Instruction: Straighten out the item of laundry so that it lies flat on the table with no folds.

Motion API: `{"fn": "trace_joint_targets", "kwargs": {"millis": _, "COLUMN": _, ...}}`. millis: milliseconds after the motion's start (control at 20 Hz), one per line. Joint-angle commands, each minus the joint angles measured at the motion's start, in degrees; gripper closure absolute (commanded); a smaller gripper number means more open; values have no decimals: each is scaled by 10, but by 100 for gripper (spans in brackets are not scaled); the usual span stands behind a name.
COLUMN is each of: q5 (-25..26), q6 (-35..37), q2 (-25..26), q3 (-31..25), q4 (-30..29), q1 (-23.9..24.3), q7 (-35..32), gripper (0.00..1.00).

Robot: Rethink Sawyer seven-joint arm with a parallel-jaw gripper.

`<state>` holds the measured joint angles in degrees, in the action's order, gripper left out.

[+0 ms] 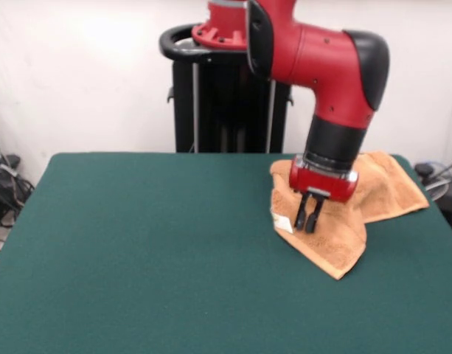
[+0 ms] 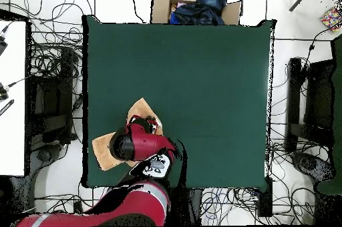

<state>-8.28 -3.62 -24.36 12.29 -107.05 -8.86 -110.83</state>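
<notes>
The orange-tan towel lies crumpled and folded over itself at the table's far right corner in the front view, with a white tag on its left fold. One part stretches toward the table's right edge. My gripper points straight down onto the towel's front fold, its fingers close together and pinching the cloth. In the overhead view the towel shows on either side of the red arm, which hides the gripper. The green table is wide.
The black pedestal stands behind the table's far edge. In the overhead view a cardboard box with dark cloth sits beyond the far edge, and cables cover the floor around the table.
</notes>
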Motion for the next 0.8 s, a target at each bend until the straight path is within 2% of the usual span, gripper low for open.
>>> {"fn": "trace_joint_targets", "kwargs": {"millis": 50, "q5": -14, "q6": 90, "q2": -82, "q3": -4, "q4": -39, "q1": -4, "q7": -91, "gripper": 100}}
{"fn": "trace_joint_targets", "kwargs": {"millis": 350, "q5": -20, "q6": 112, "q2": -104, "q3": -8, "q4": -68, "q1": -14, "q7": -110, "gripper": 100}}
{"fn": "trace_joint_targets", "kwargs": {"millis": 650, "q5": -19, "q6": 86, "q2": -72, "q3": -111, "q4": -93, "q1": 48, "q7": -109, "gripper": 100}}
{"fn": "trace_joint_targets", "kwargs": {"millis": 800, "q5": -8, "q6": 30, "q2": -39, "q3": -119, "q4": -79, "q1": 45, "q7": -115, "gripper": 100}}
